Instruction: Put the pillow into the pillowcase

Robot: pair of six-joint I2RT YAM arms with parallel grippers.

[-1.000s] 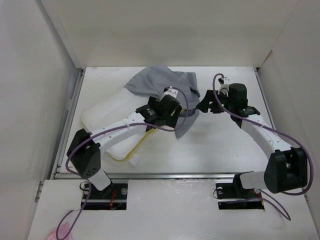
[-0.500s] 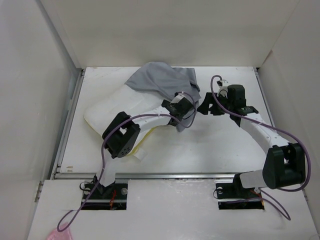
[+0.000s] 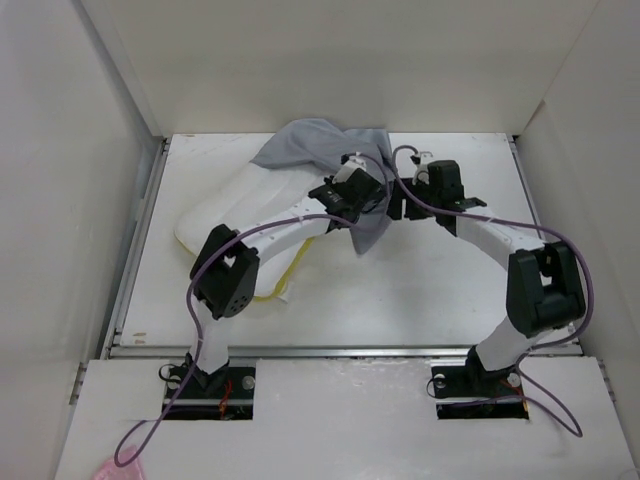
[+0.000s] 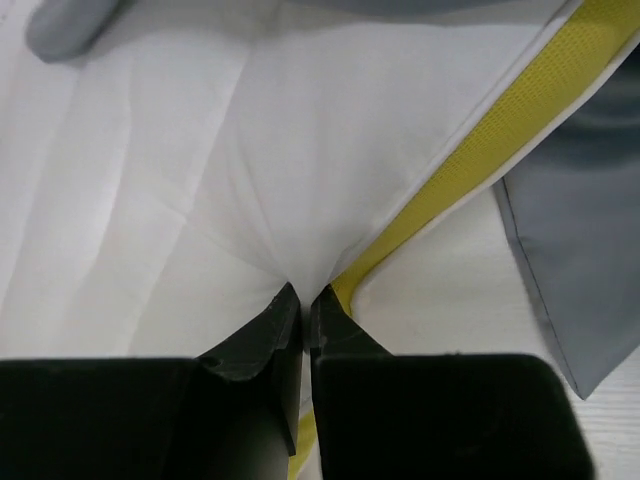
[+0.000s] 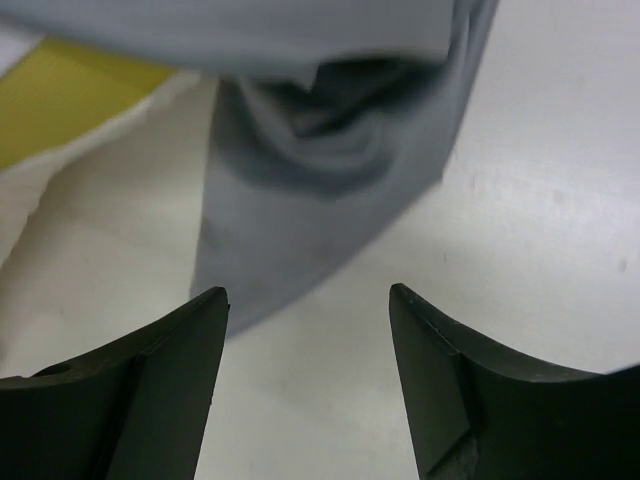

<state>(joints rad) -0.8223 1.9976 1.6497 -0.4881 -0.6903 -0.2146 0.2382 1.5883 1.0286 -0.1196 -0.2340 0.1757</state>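
Grey cloth, the pillowcase, lies bunched over the far end of the pillow, and one flap hangs down onto the table between the two arms. The pillow sits left of centre, its yellow band running along the edge. The left gripper is pinched tight on a fold of white pillow fabric right beside that band. The right gripper hangs low over the table, jaws spread wide and holding nothing, with the grey flap directly ahead of it.
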